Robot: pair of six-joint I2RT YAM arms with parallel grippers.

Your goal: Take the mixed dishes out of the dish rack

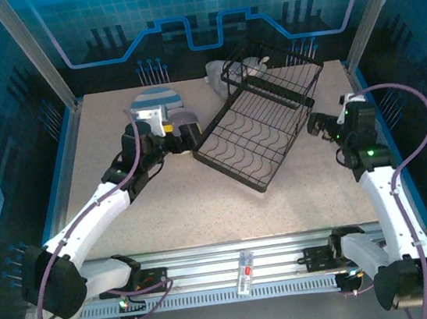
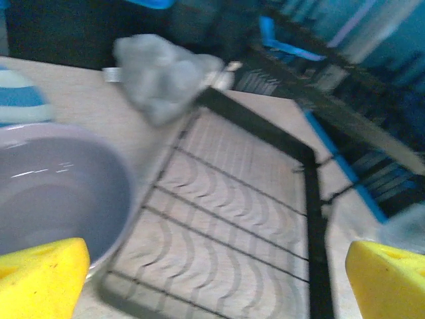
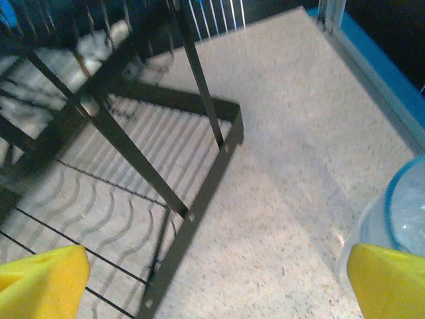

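Panels (image 1: 203, 19) lit blue close the cell on three sides, held between grey metal posts (image 1: 34, 49). Below them lies the table (image 1: 203, 200), a pale speckled top with a ribbed metal rail (image 1: 213, 273) along its near edge, where both arm bases are bolted.

The dish rack (image 1: 260, 126) stands on the table, right of centre toward the back and turned at an angle. Its low grid of curved plate slots points toward the near side and its raised wire basket sits at the far end. The left arm (image 1: 95, 214) reaches in to the rack's left edge. The right arm (image 1: 382, 184) stretches up the right side and ends just beside the rack's right corner.

A striped plate (image 1: 155, 102) rests on the table at the back left, well clear of the rack. The lavender bowl (image 1: 185, 120) sits upright just beside the rack's left rim. A pale cluster (image 1: 222, 76) of clear-looking pieces lies behind the rack, too blurred to tell apart. In the right wrist view, a clear cup (image 3: 398, 219) stands on the bare table right of the rack.

The left jaws are spread wide and hold nothing. One of the yellow fingertips (image 2: 40, 282) overlaps the bowl's near rim, and the other hangs over the rack's frame. The right jaws are also wide apart and empty. One right fingertip (image 3: 388, 279) is just beside the cup, but I cannot tell whether it touches.
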